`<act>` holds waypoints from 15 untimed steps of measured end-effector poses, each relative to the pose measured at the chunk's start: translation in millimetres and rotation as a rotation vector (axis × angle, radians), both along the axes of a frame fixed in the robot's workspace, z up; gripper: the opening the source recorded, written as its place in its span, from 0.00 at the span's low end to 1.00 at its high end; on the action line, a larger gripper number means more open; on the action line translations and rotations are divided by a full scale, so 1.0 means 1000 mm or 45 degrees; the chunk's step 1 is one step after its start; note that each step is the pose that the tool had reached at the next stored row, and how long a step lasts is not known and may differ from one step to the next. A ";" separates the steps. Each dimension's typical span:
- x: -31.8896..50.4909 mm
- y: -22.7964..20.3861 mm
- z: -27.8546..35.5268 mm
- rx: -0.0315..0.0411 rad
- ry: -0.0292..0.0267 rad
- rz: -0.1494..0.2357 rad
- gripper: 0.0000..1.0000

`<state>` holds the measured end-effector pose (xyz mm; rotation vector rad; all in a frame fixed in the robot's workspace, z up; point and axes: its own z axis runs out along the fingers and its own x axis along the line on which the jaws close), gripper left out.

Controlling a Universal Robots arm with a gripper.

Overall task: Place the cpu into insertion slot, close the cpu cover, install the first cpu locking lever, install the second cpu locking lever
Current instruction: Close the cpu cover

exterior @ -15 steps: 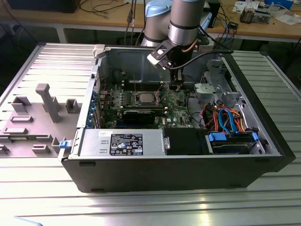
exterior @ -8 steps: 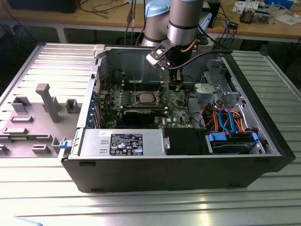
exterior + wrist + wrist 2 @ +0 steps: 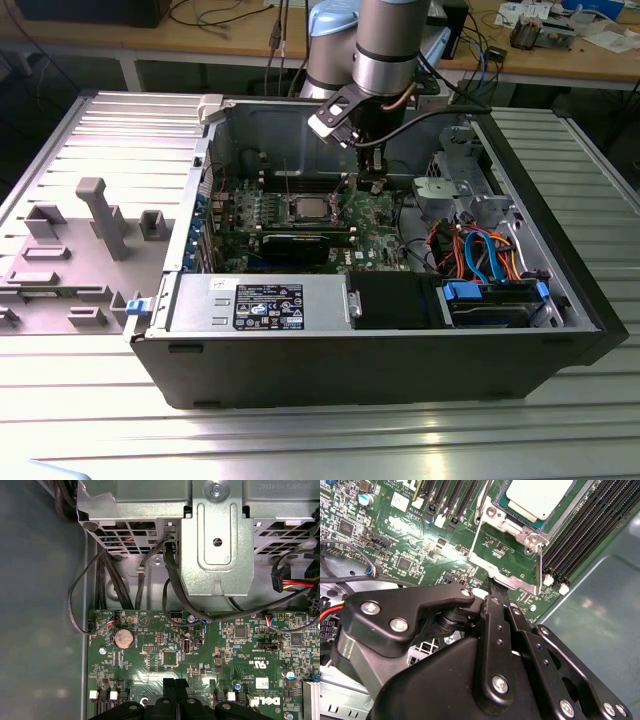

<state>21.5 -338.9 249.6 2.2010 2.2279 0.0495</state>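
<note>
The cpu (image 3: 540,495) lies flat in the insertion slot (image 3: 506,505), its dull silver top showing; in the exterior view the cpu (image 3: 308,209) sits mid-board inside the open computer case. The cpu cover (image 3: 490,566), a thin silver frame, stands swung open and tilted up from its hinge beside the slot. My gripper (image 3: 499,587) hangs straight down with its black fingers closed together on the cover's free edge. The gripper (image 3: 371,187) is just to the exterior view's right of the slot. In the first wrist view the gripper (image 3: 175,684) hovers over green board. Two thin wire levers (image 3: 539,567) stand unlatched.
Black memory slots (image 3: 585,535) run beside the slot. A grey drive cage (image 3: 215,545) with black cables, and a coin cell (image 3: 123,638), lie past the fingertips. A long black expansion card (image 3: 295,243), the power supply (image 3: 260,300) and the case walls hem in the board.
</note>
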 end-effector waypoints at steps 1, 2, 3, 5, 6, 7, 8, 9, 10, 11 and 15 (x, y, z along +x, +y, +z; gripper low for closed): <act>-0.0002 0.0000 0.0000 0.0000 0.0000 0.000 0.11; -0.0006 0.0000 0.0000 0.0000 0.0000 0.000 0.11; -0.0010 0.0000 0.0000 0.0000 0.0000 0.000 0.11; -0.0020 0.0000 0.0000 0.0001 0.0000 0.000 0.11; -0.0026 0.0000 0.0000 0.0001 0.0000 0.000 0.11; -0.0031 0.0000 0.0000 0.0000 0.0000 0.000 0.11; -0.0036 0.0000 0.0000 0.0000 0.0000 0.000 0.11; -0.0038 0.0000 0.0000 0.0000 0.0000 0.000 0.11; -0.0041 0.0000 0.0000 0.0000 0.0000 0.000 0.11; -0.0046 0.0000 -0.0001 0.0000 0.0000 0.000 0.11; -0.0060 0.0000 -0.0001 0.0001 0.0000 0.000 0.11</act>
